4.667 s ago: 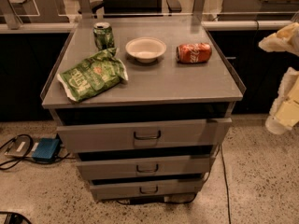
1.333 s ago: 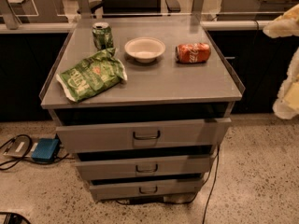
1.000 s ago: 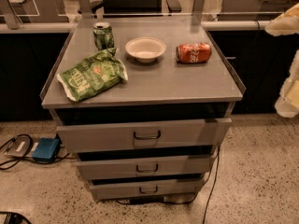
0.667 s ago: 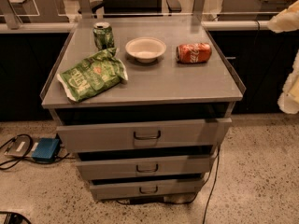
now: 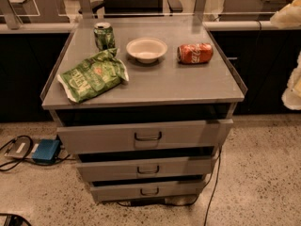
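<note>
A grey drawer cabinet [image 5: 178,84] stands in the middle of the camera view. On its top an upright green can [image 5: 103,35] is at the back left, a white bowl [image 5: 146,49] is at the back middle, and a red can [image 5: 195,53] lies on its side at the back right. A crumpled green chip bag [image 5: 91,75] lies at the front left. My pale arm and gripper [image 5: 293,89] show only at the right edge, beside the cabinet and off its top. The gripper touches nothing, and the red can is the nearest object to it.
The top drawer [image 5: 148,135] stands slightly pulled out, with two more drawers below it. A blue box [image 5: 45,151] and cables lie on the floor at the left. A black cable [image 5: 214,182] hangs by the cabinet's right side. Dark counters run behind.
My arm has risen a little, further out of the picture. The cans, bowl and bag have not moved.
</note>
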Robot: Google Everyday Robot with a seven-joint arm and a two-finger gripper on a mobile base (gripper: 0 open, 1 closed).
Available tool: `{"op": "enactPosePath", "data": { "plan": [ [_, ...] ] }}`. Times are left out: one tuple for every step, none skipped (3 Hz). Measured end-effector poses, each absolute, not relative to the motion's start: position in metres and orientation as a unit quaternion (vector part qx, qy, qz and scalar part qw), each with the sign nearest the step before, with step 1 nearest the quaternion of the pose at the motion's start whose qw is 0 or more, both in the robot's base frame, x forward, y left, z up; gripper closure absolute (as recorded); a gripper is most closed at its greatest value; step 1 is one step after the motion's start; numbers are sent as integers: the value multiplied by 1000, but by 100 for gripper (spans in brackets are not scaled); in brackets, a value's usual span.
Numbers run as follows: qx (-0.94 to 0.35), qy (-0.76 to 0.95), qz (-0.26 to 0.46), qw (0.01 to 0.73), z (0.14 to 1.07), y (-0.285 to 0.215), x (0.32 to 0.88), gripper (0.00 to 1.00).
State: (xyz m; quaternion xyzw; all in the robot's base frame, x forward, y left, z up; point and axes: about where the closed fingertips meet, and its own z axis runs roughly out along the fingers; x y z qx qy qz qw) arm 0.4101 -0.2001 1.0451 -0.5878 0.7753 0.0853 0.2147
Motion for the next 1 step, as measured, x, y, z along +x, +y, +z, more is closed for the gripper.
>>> {"op": "enactPosePath", "data": {
  "plan": [
    [-588, 775, 85, 215, 1045, -200, 410, 0]
  ]
}}
